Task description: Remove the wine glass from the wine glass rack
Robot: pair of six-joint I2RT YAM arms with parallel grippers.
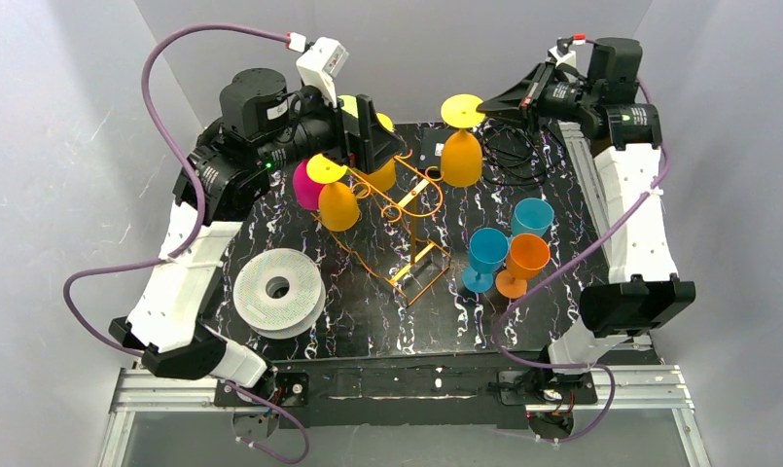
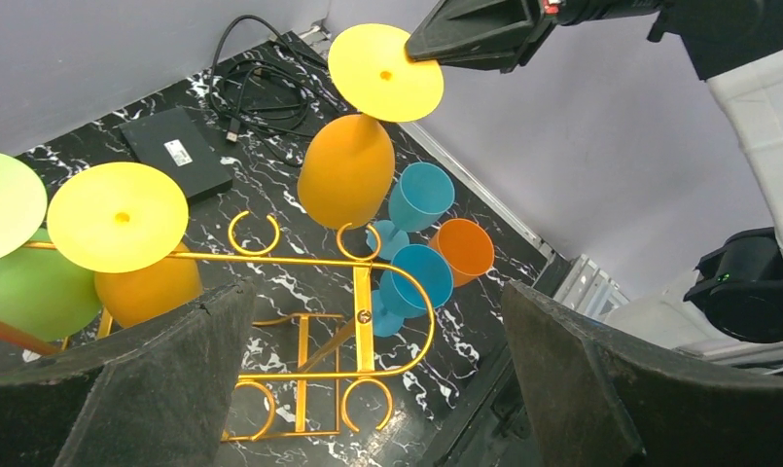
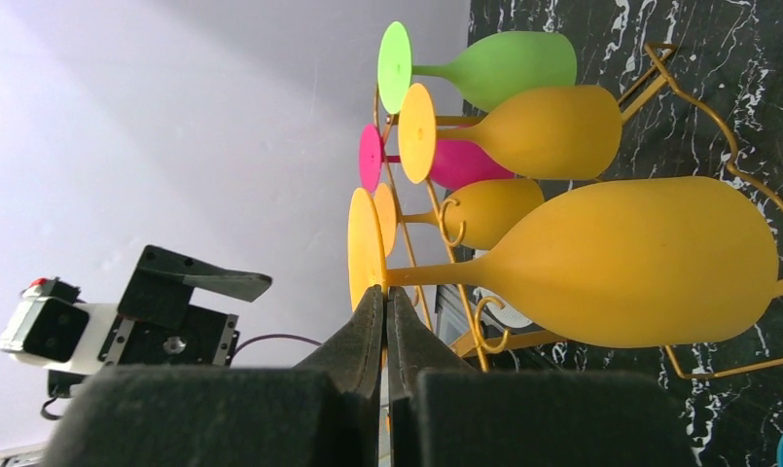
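Observation:
My right gripper (image 1: 484, 109) (image 3: 384, 297) is shut on the rim of the round foot (image 3: 365, 248) of a yellow-orange wine glass (image 1: 462, 156) (image 2: 346, 170) (image 3: 640, 263). The glass hangs bowl down, just right of the far end of the wine glass rack (image 1: 407, 209) (image 2: 368, 282). No loop of the rack shows around its stem. My left gripper (image 1: 373, 131) (image 2: 387, 389) hovers open above the rack's left part, its fingers (image 2: 163, 379) wide apart with nothing between them.
Yellow (image 1: 337, 199) (image 3: 543, 131), pink (image 1: 307, 185) and green (image 3: 509, 66) glasses hang on the rack's left side. Two blue glasses (image 1: 486, 255) (image 1: 532, 219) and an orange one (image 1: 526, 261) stand at the right. A white spool (image 1: 278, 289) lies front left. A black box (image 2: 168, 151) and cables (image 1: 509, 146) sit at the back.

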